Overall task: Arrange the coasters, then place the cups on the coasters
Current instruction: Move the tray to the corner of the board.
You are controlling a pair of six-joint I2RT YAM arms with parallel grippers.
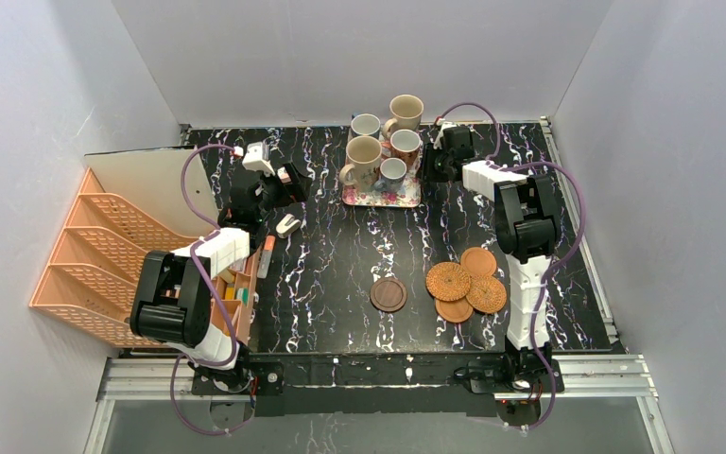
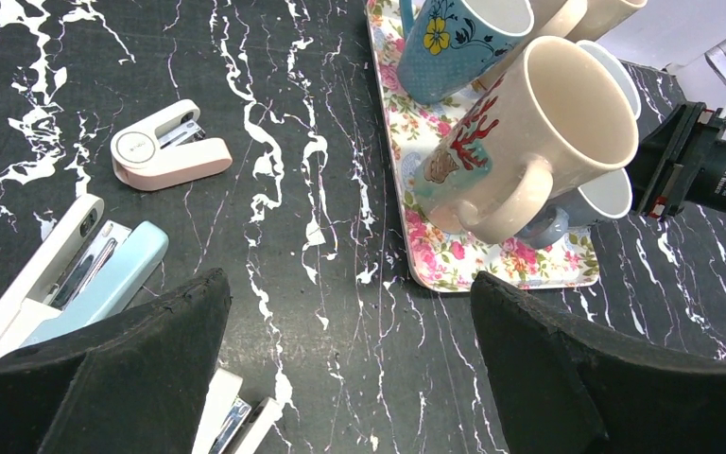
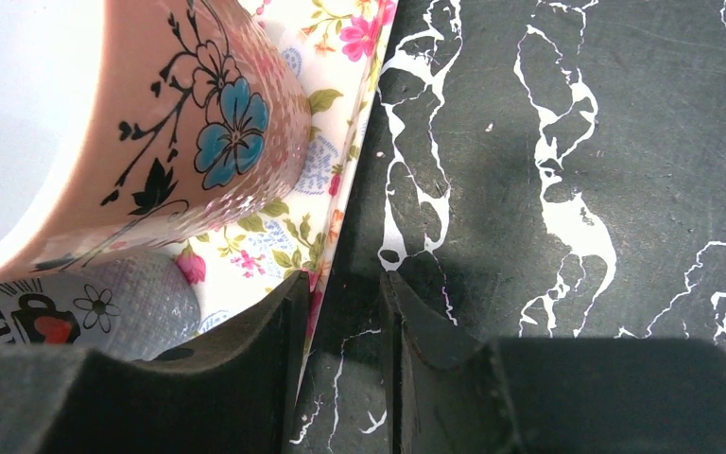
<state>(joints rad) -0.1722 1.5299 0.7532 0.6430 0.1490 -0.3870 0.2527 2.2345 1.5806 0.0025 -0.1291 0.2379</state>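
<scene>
Straddling right rim of floral tray point(image 3: 274, 241): right hand point(image 3: 342, 284), fingers narrowly parted, one standing over tray, other over counter point(image 3: 577, 142); cannot tell whether it is pinching rim or merely bracketing it. Probably lining up to steady or shift tray, since all five cups point(image 1: 383, 151) are crowding on it, pink floral cup point(image 3: 198, 123) sitting nearest. Left hand point(image 2: 350, 284) hanging released, gaping wide, holding nothing, facing tray's other side. Orange coasters point(image 1: 463, 284) lying bunched, touching, near right arm; dark coaster point(image 1: 388, 294) sitting just apart. Arranging is looking unfinished.

Top camera overlooks the whole table point(image 1: 321, 255); both wrist cameras closely face the tray point(image 2: 435, 270) of cups point(image 2: 529, 142).
</scene>
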